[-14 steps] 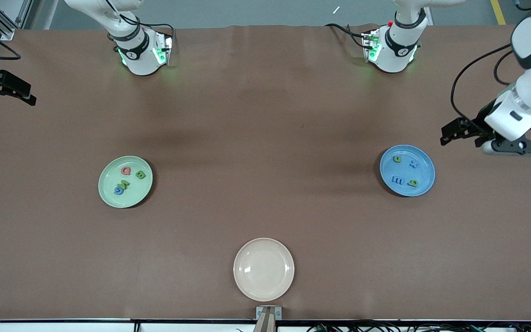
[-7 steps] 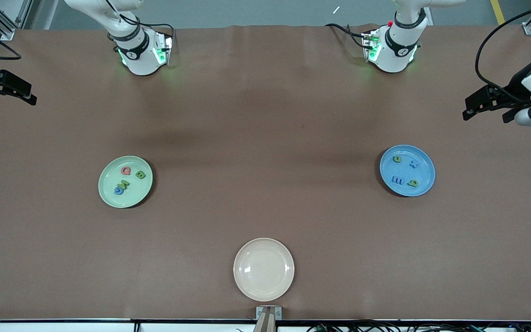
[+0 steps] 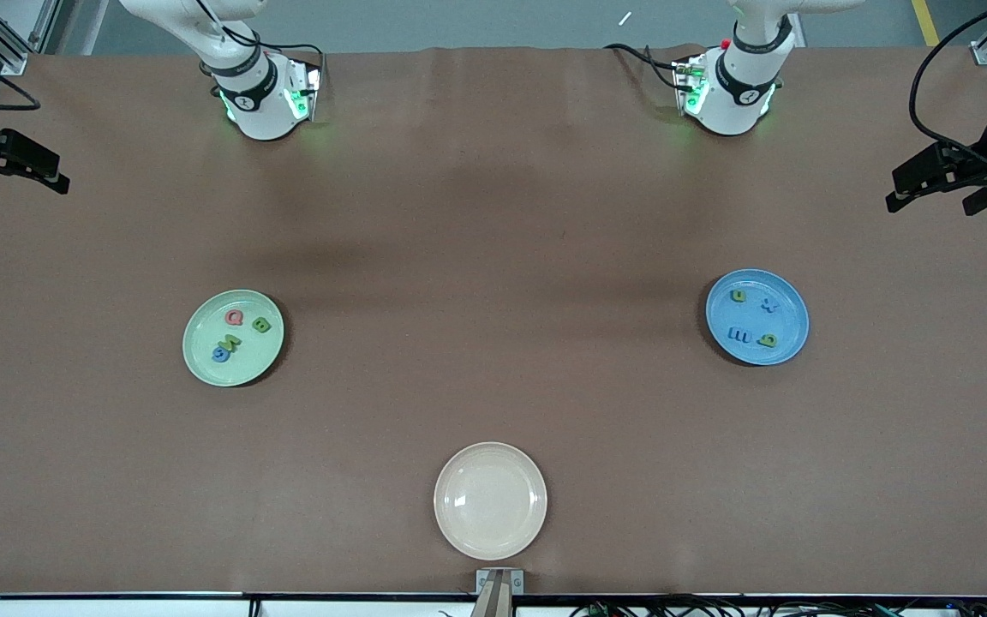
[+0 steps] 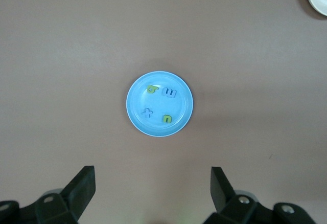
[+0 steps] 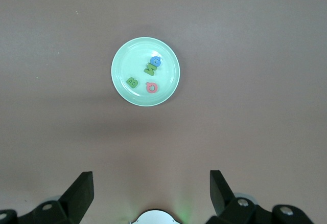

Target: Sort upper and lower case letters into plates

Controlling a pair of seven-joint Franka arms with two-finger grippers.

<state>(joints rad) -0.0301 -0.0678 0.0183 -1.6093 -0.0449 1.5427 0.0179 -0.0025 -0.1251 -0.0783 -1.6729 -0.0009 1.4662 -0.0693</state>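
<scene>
Four capitals sit in the pale green plate (image 3: 233, 338), four lowercase in the blue plate (image 3: 756, 317); left gripper (image 3: 939, 182) has pulled back up to the table's edge, right gripper (image 3: 9, 167) waits, both with jaws apart, so sorting looks done

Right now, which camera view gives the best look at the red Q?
The right wrist view: the red Q lies in the pale green plate, seen from straight above with its ring readable. The front view shows it only as a tiny red mark. The left wrist view does not show it.
</scene>
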